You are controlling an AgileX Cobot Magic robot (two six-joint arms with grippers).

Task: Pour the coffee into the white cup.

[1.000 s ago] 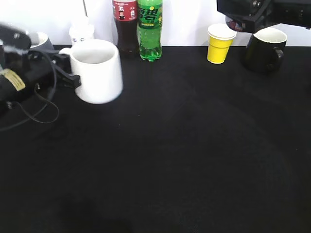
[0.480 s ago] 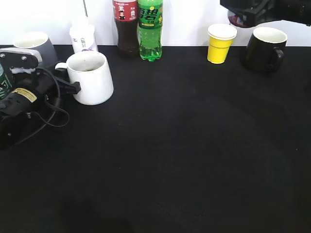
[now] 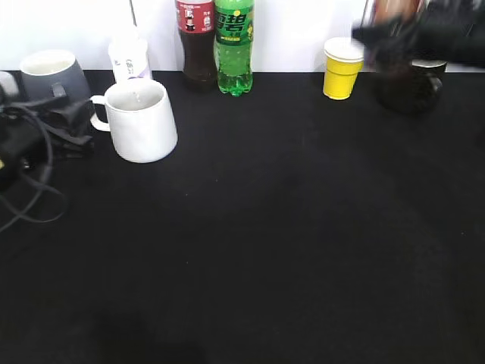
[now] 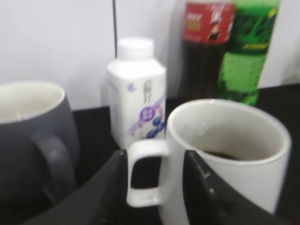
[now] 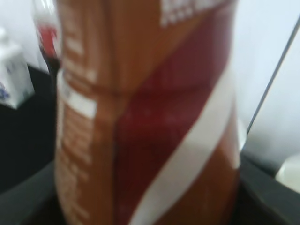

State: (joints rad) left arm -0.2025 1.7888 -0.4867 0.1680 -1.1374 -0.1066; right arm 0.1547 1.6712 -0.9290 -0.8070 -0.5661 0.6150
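Observation:
The white cup [image 3: 142,121] stands upright on the black table at the back left, with dark liquid at its bottom in the left wrist view [image 4: 225,140]. My left gripper [image 3: 76,125] is open; its fingers [image 4: 154,161] straddle the cup's handle with a gap on the right side. My right gripper [image 3: 405,38], blurred, is at the back right above the table, shut on the coffee bottle [image 3: 388,11]. The bottle's brown body and red-and-white label fill the right wrist view [image 5: 140,117], with grey fingers [image 5: 147,208] on both sides. Its cap is out of view.
A grey mug [image 3: 47,72] and a white milk bottle [image 3: 129,57] stand behind the white cup. A cola bottle [image 3: 195,38] and a green soda bottle [image 3: 233,45] stand at the back middle. A yellow paper cup [image 3: 342,70] and a black mug [image 3: 409,91] stand under my right arm.
The white cup was held up and tilted, then came down onto the table. My left gripper has let go of the handle and drawn back left. My right arm has shifted with the bottle.

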